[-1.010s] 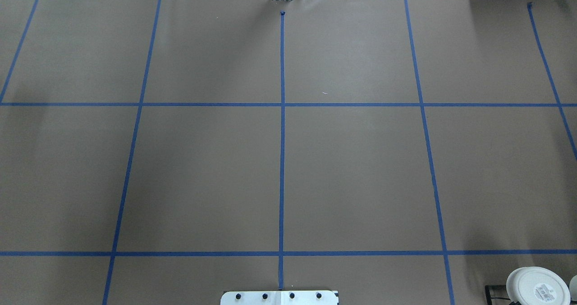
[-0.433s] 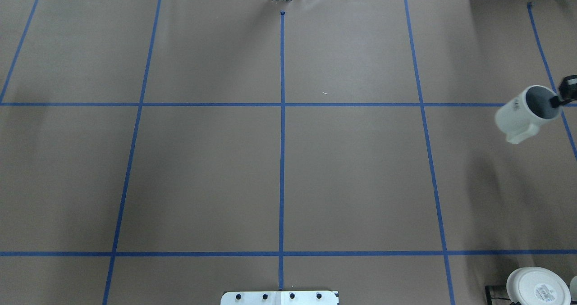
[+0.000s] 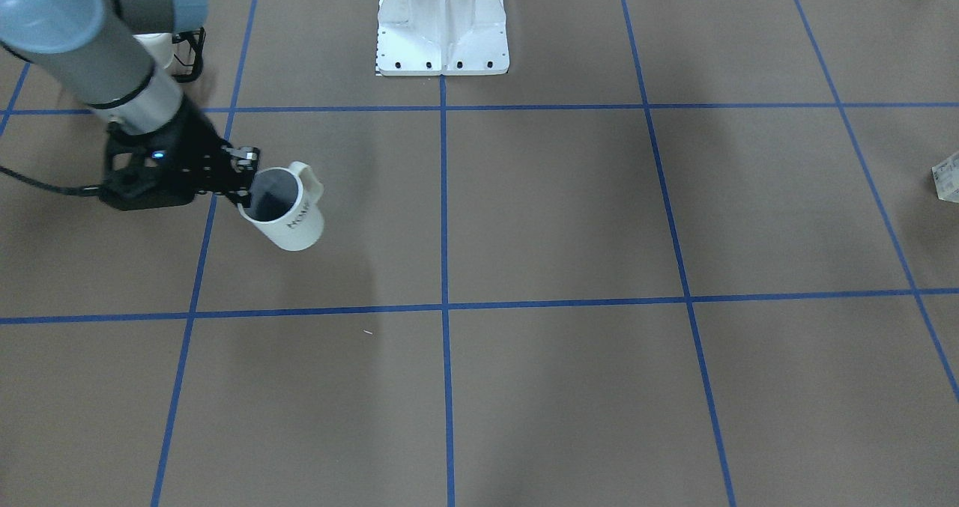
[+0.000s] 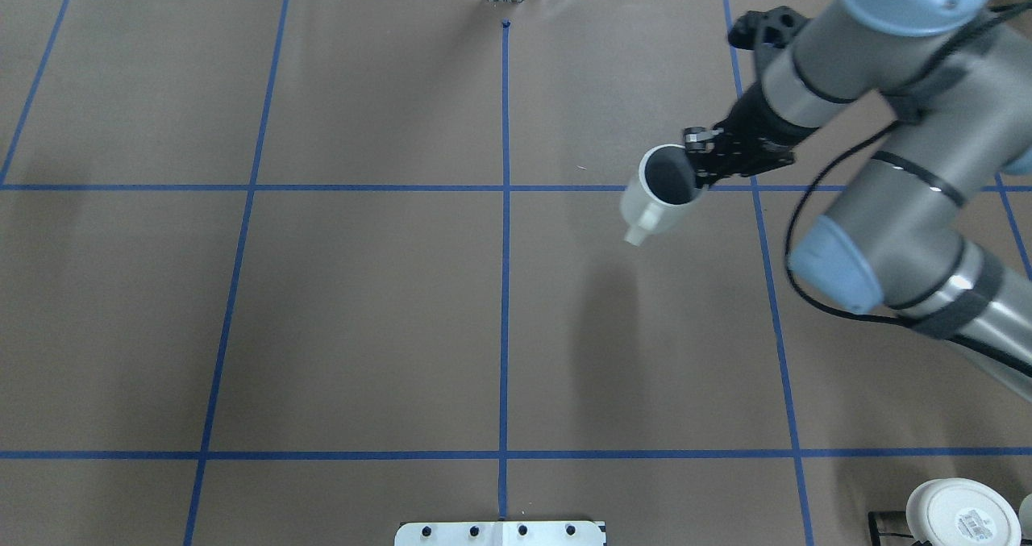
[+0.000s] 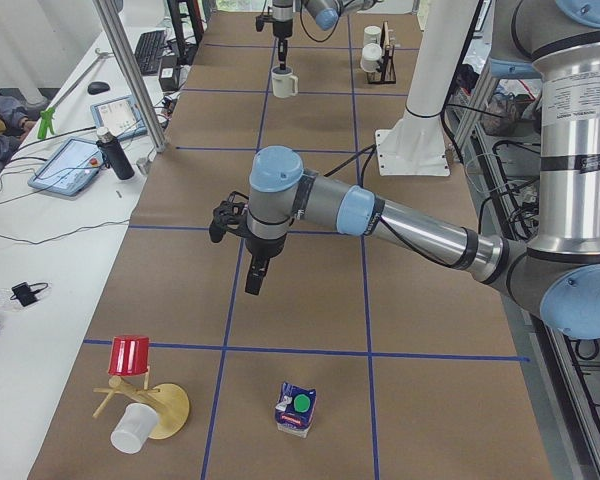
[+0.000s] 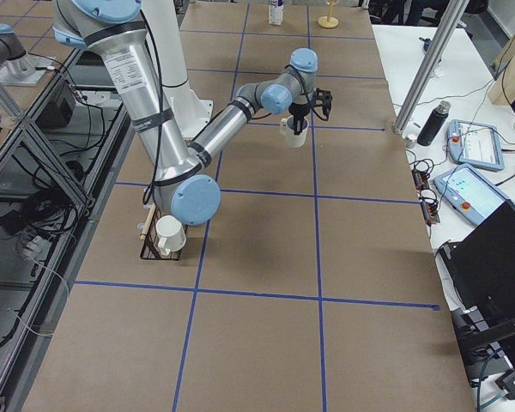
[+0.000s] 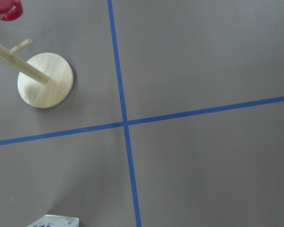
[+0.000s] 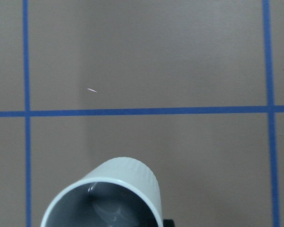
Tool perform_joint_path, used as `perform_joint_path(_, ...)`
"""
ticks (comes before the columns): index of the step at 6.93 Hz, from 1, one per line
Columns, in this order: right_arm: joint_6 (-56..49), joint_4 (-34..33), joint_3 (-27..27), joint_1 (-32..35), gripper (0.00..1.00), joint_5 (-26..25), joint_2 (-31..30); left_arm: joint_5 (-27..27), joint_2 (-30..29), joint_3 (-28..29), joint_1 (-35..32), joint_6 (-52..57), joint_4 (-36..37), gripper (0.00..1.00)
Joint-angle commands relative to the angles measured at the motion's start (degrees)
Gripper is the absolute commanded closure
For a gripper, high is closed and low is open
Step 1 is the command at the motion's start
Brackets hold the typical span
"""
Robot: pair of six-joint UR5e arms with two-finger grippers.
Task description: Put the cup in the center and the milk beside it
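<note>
The cup [image 4: 655, 199], white with a dark grey inside, hangs tilted above the table, right of the centre line. My right gripper [image 4: 695, 168] is shut on its rim, one finger inside. The cup also shows in the front view [image 3: 288, 215], the right wrist view [image 8: 128, 177], the left side view [image 5: 284, 84] and the right side view [image 6: 292, 130]. The milk [image 5: 296, 410] stands on the table at the robot's far left end, apart from both arms. My left gripper [image 5: 254, 276] hangs above the table and shows only in the left side view; I cannot tell whether it is open.
A wooden mug tree [image 5: 150, 408] with a red cup and a white cup stands near the milk; its base shows in the left wrist view [image 7: 45, 79]. White mugs on a black rack [image 4: 959, 514] sit at the near right corner. The robot's base plate [image 4: 500, 532] is at the near edge.
My right arm has come in from the right edge with the cup in its gripper and has carried it leftward, toward the centre line. One second ago it was out of view.
</note>
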Motion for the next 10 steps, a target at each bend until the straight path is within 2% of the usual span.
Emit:
perform_joint_path(1,8.3,0.6,-17.2,-5.9,1.0,-4.8,16.8,0.0,-0.1,0.2,0.1,0.0,0.0,0.02)
perform_joint_path(2,8.8,6.3,-21.1,-8.5,1.0,-9.0,17.4,0.0,-0.1,0.2,0.1,0.0,0.0,0.02)
perform_joint_path(3,12.1,11.0,-24.8,-9.3,1.0,-9.4,18.3,0.0,-0.1,0.2,0.1,0.0,-0.1,0.02)
perform_joint_path(5,11.6,11.6,-30.2,-9.3,1.0,-9.4,21.1,0.2,-0.1,0.9,0.1,0.7,-0.1,0.02)
perform_joint_path(6,12.0,11.6,-30.3,-9.3,0.01,-9.4,21.3,0.2,1.1,1.7,-0.1,2.9,-0.3,0.02)
perform_joint_path(7,11.9,11.9,-29.3,-8.1,0.0,-8.7,21.5,0.0,2.6,4.3,-0.2,9.5,-0.2,0.02)
perform_joint_path(8,11.5,11.3,-26.2,-3.9,0.0,-3.5,20.4,0.2,2.8,8.4,-1.8,15.8,-1.4,0.02)
perform_joint_path(9,11.0,11.3,-22.6,1.0,0.0,3.1,17.0,0.0,1.9,14.8,-6.2,25.9,-3.6,0.02)
perform_joint_path(10,8.0,11.3,-18.5,1.9,0.0,3.2,12.1,0.0,0.4,18.7,-8.8,31.1,-3.9,0.02)
